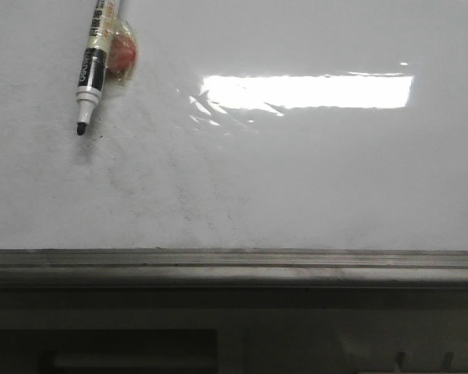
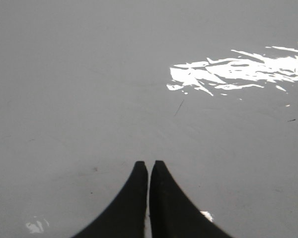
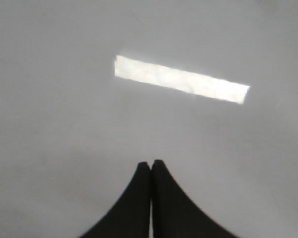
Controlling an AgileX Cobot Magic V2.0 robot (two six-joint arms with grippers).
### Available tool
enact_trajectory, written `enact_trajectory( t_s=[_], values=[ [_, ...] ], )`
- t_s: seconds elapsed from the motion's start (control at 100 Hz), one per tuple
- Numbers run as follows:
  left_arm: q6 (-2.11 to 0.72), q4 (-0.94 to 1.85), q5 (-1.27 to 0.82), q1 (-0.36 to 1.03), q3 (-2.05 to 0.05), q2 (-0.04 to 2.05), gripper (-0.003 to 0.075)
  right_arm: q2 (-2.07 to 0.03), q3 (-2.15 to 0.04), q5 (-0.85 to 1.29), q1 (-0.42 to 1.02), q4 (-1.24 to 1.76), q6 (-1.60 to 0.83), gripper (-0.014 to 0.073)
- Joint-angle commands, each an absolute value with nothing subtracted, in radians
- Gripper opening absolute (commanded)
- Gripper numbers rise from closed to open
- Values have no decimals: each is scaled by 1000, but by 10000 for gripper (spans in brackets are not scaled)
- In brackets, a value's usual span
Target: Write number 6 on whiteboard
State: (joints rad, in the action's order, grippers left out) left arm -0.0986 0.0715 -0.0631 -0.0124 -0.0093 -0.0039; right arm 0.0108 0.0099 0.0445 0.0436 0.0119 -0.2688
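The whiteboard (image 1: pixel 312 179) is white and shiny, with faint grey smudges and a grey ledge (image 1: pixel 234 265) along its bottom edge. A black and white marker (image 1: pixel 93 66) hangs over its top left part, tip down, beside something red, maybe tape (image 1: pixel 123 53). The left claw (image 2: pixel 149 166) and the right claw (image 3: pixel 150 164) are both closed with nothing in them.
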Motion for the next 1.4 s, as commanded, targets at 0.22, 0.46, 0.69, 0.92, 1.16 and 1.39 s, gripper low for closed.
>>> enact_trajectory(
  t_s=[0.22,0.46,0.69,0.92,1.16,1.39],
  values=[
    [-87,78,12,-10,41,-36,-20,27,32,-32,36,0,-269,-67],
    [-87,78,12,-10,41,-36,-20,27,32,-32,36,0,-269,-67],
    [-87,78,12,-10,41,-36,-20,27,32,-32,36,0,-269,-67],
    [-87,81,16,-10,39,-36,-20,27,32,-38,36,0,-269,-67],
    [-86,305,16,-10,39,-36,-20,27,32,-56,36,199,-269,-67],
    [-86,623,41,-10,39,-36,-20,27,32,-95,36,525,-269,-67]
  ],
)
